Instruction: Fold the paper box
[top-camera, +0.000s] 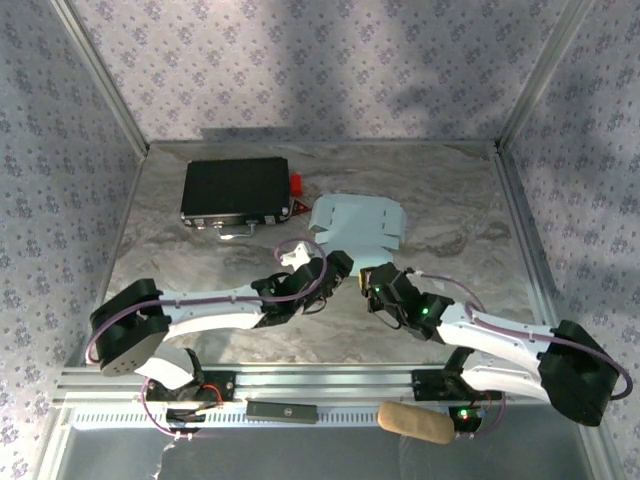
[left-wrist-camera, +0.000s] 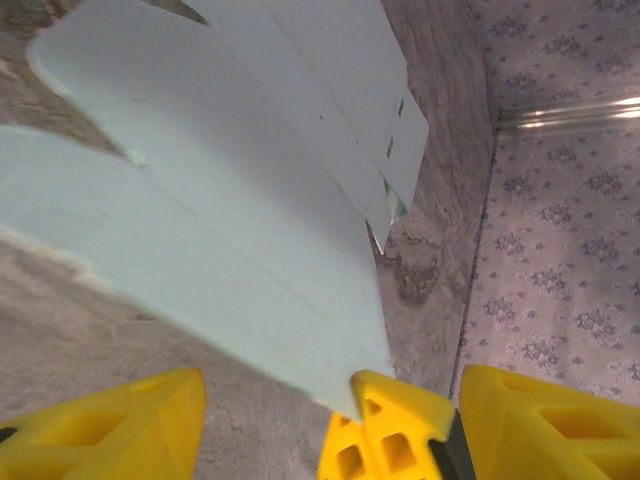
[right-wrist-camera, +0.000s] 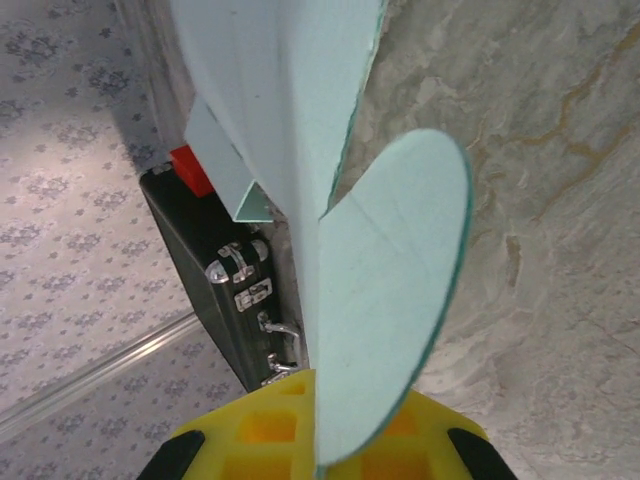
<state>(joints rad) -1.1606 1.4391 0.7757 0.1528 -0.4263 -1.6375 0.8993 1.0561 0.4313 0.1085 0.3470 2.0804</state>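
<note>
Marble table (top-camera: 470, 205): paper box (top-camera: 355, 221); my right gripper (top-camera: 377, 278) pinches its near flap, left gripper (top-camera: 337, 266) spread just beside.

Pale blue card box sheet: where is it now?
Top view: the pale blue card sheet sits centre-frame, just right of the black rectangular case; its near flap is pinched in the yellow fingers of the right gripper.

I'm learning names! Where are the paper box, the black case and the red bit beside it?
paper box (top-camera: 355, 222), top view, middle of the pale-blue sheet.
black case (top-camera: 235, 188), top view, centre of its lid.
red bit (top-camera: 297, 184), top view, its middle.
</note>
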